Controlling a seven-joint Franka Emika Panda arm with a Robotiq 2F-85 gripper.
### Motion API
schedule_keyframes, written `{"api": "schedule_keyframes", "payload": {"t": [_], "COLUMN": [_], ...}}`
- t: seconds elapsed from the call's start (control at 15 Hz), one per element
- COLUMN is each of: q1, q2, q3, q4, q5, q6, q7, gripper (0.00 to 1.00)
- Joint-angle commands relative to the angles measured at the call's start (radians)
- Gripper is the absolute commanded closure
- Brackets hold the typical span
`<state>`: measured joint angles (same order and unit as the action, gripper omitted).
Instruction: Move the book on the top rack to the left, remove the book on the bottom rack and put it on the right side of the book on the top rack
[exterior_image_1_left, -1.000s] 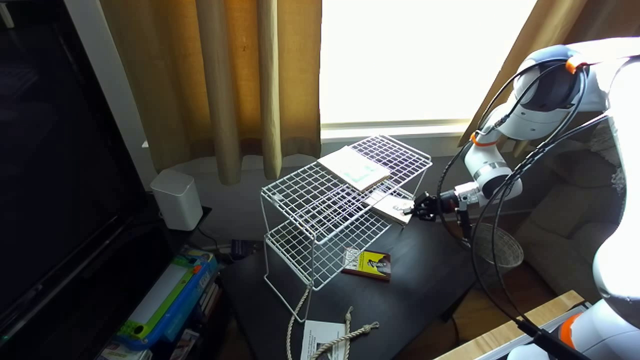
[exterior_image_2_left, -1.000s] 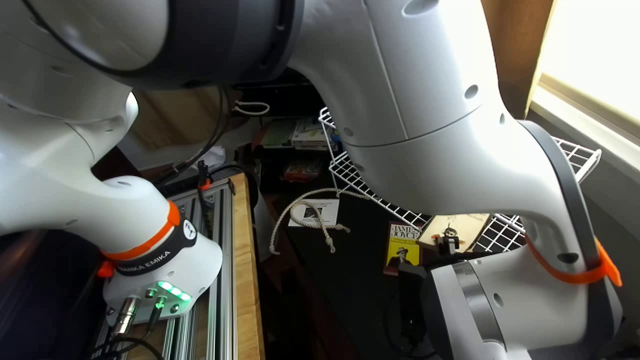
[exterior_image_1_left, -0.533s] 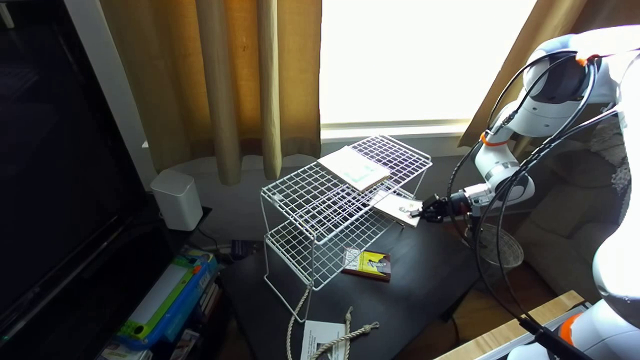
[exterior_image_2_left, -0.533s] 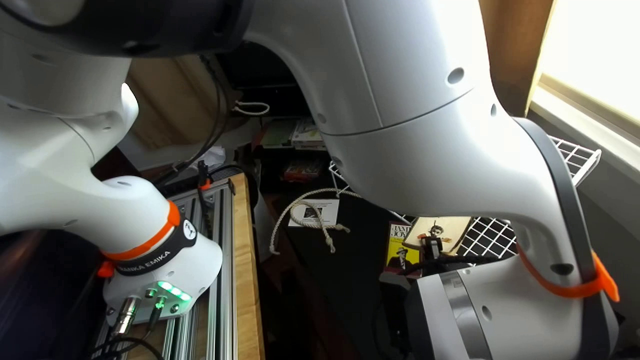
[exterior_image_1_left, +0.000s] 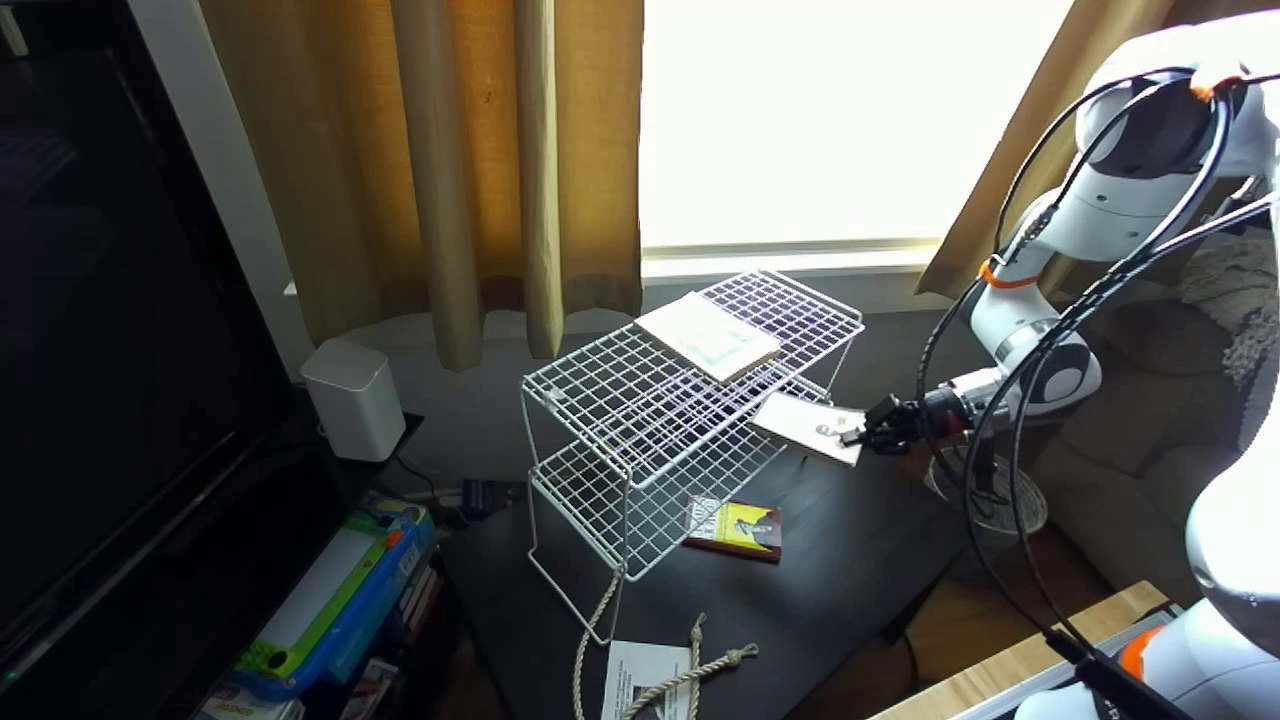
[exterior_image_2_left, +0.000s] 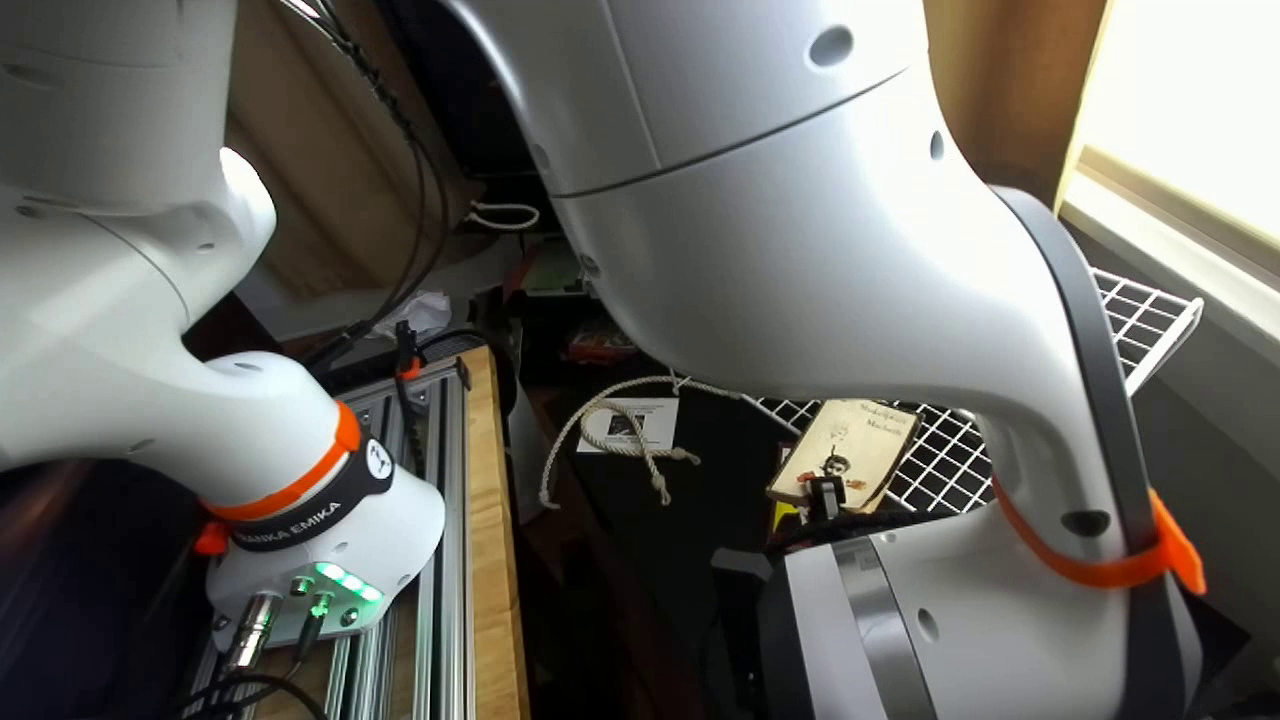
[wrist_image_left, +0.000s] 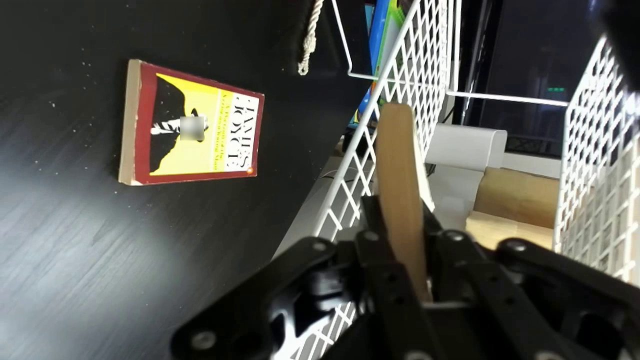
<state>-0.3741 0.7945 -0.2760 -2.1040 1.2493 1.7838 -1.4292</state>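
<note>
Shifted toward four o'clock, a thin cream rectangular paper book (exterior_image_1_left: 800, 425) juts past the white wire-grid bottom rack (exterior_image_1_left: 655, 520); black metal gripper (wrist_image_left: 401, 215) clenches its edge, presumably for sliding it free; flat white book (exterior_image_1_left: 706, 335) lies above, toward ten o'clock.

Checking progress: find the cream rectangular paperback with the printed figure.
In an exterior view, the paperback is right of centre, gripped by the black claw, below and right of the white rectangular book.

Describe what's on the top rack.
In an exterior view, a white book lies flat on the top rack, covering part of it. The arm blocks most of the rack in an exterior view, hiding the book there.
</note>
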Motion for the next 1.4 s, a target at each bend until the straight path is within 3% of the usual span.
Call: {"api": "schedule_keyframes", "payload": {"t": [0.0,0.4,0.8,0.87,1.13,1.2,1.33], "q1": [0.02,0.045,0.023,0.009,0.008,0.008,0.006], "q2": [-0.111,-0.255,-0.391,-0.314,-0.364,-0.365,-0.4], "q3": [-0.027,-0.069,-0.105,-0.076,-0.085,-0.085,-0.096], "q4": [-0.126,-0.294,-0.416,-0.353,-0.389,-0.389,-0.405], "q5": [-0.036,-0.054,-0.089,-0.068,-0.079,-0.079,-0.096], "q6": [0.025,0.145,0.24,0.214,0.229,0.229,0.229], "q7": [0.003,0.021,0.005,0.007,0.007,0.007,0.002], "gripper": [0.96,0.96,0.96,0.82,0.82,0.96,0.96]}}
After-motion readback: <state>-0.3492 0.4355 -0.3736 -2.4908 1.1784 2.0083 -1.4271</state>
